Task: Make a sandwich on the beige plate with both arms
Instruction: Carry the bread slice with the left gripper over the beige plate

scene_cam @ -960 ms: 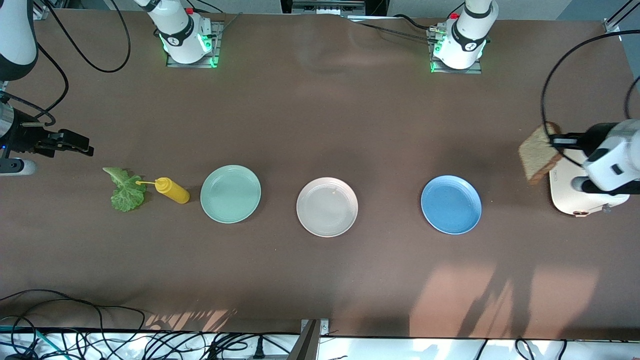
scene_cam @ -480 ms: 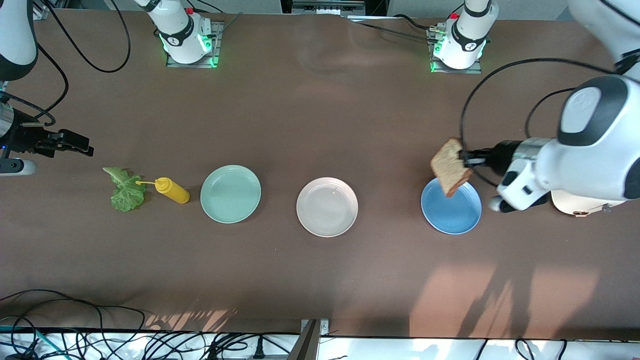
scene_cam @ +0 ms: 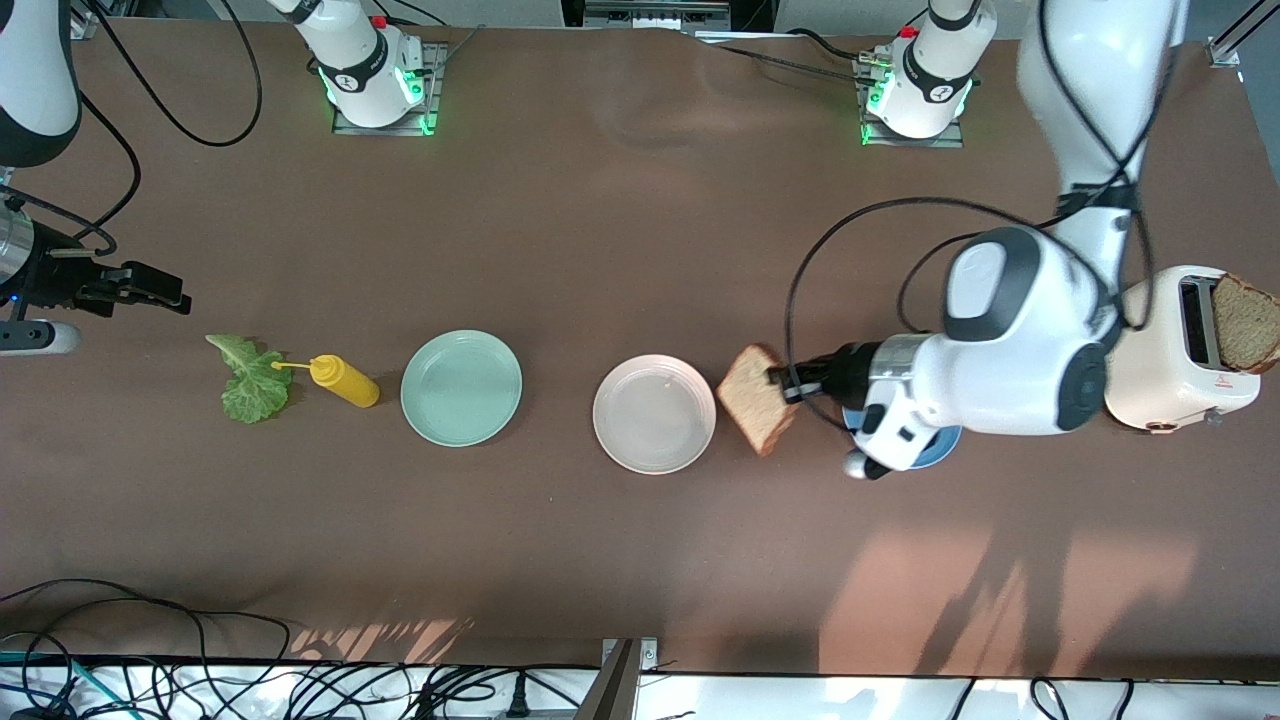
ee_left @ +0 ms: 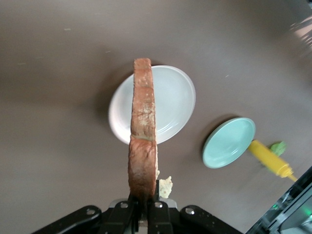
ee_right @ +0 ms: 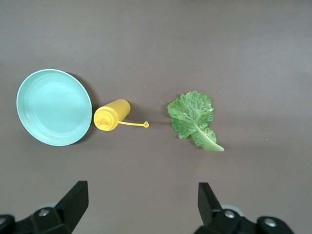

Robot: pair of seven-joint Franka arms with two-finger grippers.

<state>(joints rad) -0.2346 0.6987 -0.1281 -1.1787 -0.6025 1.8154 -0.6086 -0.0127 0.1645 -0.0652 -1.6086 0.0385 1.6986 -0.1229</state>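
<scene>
Brown table (scene_cam: 620, 250): bread slice (scene_cam: 757, 398) held just beside beige plate (scene_cam: 654, 413) rim.

No readable text anywhere from my views. Small red mark on toaster (scene_cam: 1180, 365) front, too small to read. Dark round emblem on each of my arm bases (scene_cam: 345, 75), not legible. Plates, bottle: no labels seen.

We see a matt brown table (scene_cam: 620, 250) under three smooth, glossy plates that look glazed: the beige plate (scene_cam: 654, 413), a mint-green plate (scene_cam: 461, 387) and a blue plate (scene_cam: 940, 445). The held bread slice (scene_cam: 757, 398) looks coarse and grainy with a rough darker crust, and the lettuce leaf (scene_cam: 250, 380) is ruffled and veined. We take the yellow squeeze bottle (scene_cam: 343, 380) for smooth plastic and the toaster (scene_cam: 1180, 360) for a smooth, satin cream shell.
</scene>
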